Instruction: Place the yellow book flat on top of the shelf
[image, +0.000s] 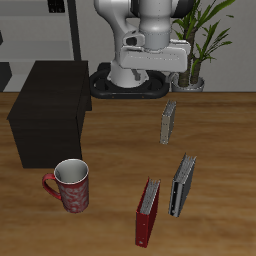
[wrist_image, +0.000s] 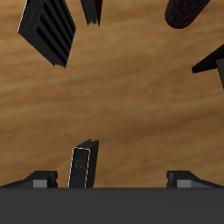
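- The yellow book (image: 168, 122) is standing upright on its edge on the wooden surface (image: 110, 215), farther back than the other two books and just in front of the robot's base; standing like this, its thin sides are offering the hand an easy pinch.
- The hand (wrist_image: 112, 179) is hanging high above the surface with nothing in it; its two fingertips (wrist_image: 39, 178) are sitting well apart, so it is wide open.
- In the wrist view the yellow book (wrist_image: 84, 164) is showing between the fingertips, nearer one of them, so the hand probably needs a small sideways shift before descending.
- The shelf (image: 50, 112), a dark boxy cabinet, is standing well apart from the yellow book across the surface, its flat top bare and ready to receive the book laid flat.
- The exterior view is showing what the wrist view lacks: the whole shelf, the patterned red mug (image: 70, 184) in front of it, and the red book (image: 148, 212) beside the dark grey book (image: 183, 183) near the front edge.
- The wrist view alone is showing the finger spacing and the book's alignment; the exterior view is hiding the fingers behind the arm.
- Judging from this, the task is at its start, with the grasp not yet made.
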